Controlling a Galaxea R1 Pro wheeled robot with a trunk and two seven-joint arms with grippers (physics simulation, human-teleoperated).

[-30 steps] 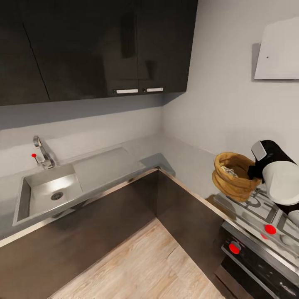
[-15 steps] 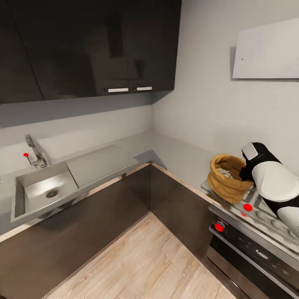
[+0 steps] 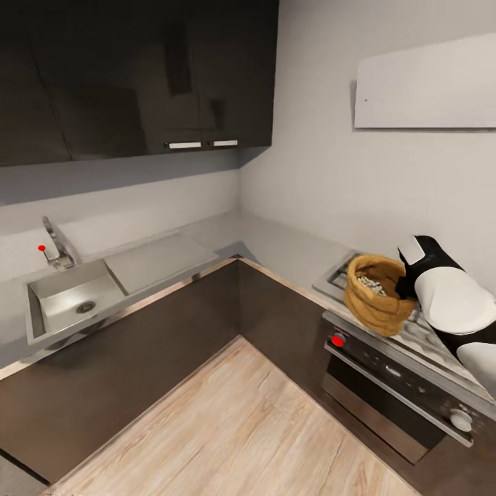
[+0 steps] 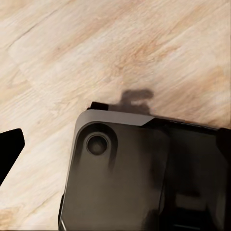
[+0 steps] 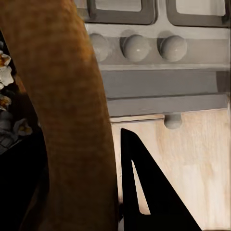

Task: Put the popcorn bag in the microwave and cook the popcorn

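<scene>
Tan popcorn bag (image 3: 377, 303) held above stove top (image 3: 420, 335), beside light grey countertop (image 3: 282, 246). Pale popcorn (image 3: 373, 283) heaped inside. Right gripper (image 3: 406, 285) apparently pinched on bag rim. Left gripper fingers: state unclear, dark robot base (image 4: 139, 178) over wooden floor (image 4: 96, 53).

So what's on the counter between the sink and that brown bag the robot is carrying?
In the head view, bare grey countertop runs round the corner from the sink to the stove; the popcorn bag hangs over the hob.
</scene>
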